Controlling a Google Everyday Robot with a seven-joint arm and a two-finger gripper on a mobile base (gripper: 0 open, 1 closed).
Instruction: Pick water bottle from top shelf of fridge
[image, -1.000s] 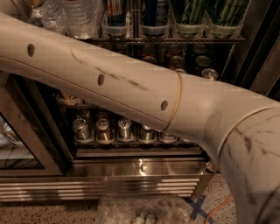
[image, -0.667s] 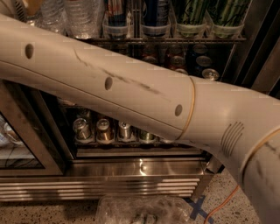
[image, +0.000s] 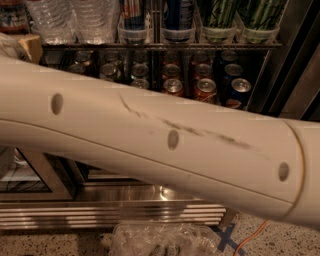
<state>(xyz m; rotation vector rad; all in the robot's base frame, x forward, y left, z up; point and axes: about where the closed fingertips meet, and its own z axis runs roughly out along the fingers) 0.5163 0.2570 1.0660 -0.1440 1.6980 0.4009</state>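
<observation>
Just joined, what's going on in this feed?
The robot's arm stretches across the front of the drinks fridge and blocks most of the view. The gripper is out of frame, past the left edge, so nothing shows whether it has hold of anything. Clear ribbed water bottles stand on the wire rack at the top left, beside green tall cans, with soda cans on the level below.
</observation>
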